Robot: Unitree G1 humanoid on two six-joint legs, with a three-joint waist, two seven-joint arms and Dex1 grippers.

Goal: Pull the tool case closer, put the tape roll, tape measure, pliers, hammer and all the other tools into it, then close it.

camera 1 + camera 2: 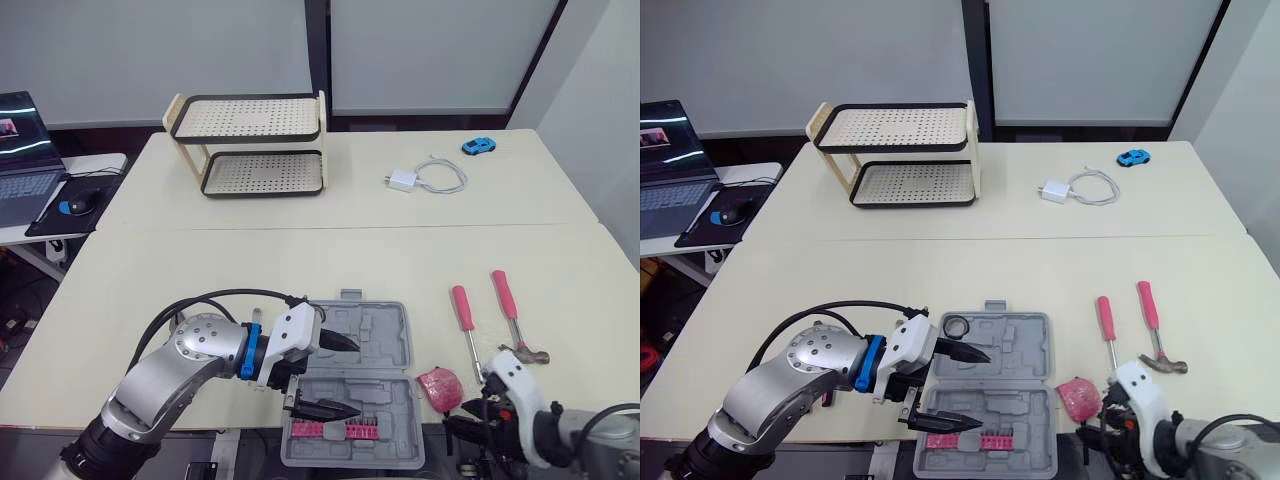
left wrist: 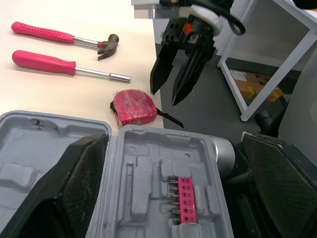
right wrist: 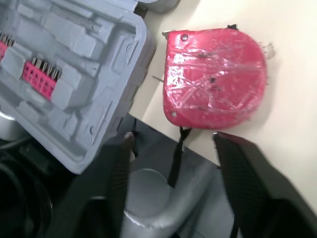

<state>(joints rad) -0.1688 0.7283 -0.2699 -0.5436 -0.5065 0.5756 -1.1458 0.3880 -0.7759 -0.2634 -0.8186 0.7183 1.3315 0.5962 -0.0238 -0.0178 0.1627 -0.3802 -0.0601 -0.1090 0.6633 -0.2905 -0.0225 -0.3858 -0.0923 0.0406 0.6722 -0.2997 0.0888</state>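
Grey plastic is what the left gripper [image 1: 345,378] is hung over, namely the open tool case [image 1: 385,350], which is sat at the near edge of the table. The arm is bent in from the left and its black fingers are spread wide, one over the far half and one over the near half. A pink bit strip [image 1: 335,431] is seated in the near half. A small black ring [image 1: 956,326] can be seen in the far half's left corner. The red tape measure [image 1: 440,388] is found on the table just right of the case. The right gripper [image 1: 468,424] is held low beside it at the table edge. A pink-handled screwdriver [image 1: 465,325] and hammer [image 1: 512,315] are laid further right. A two-tier rack [image 1: 250,145], a charger [image 1: 403,180] and a toy car [image 1: 479,146] are parked well back.

In the left wrist view, the right gripper's jaws are seen parted and pointed down just past the table edge, near the tape measure but not touching it.

In the right wrist view, the fingers [image 3: 116,183] are spread wide, with the tape measure lying ahead between them. Its black strap is dangled over the edge, and the case is just beside it.
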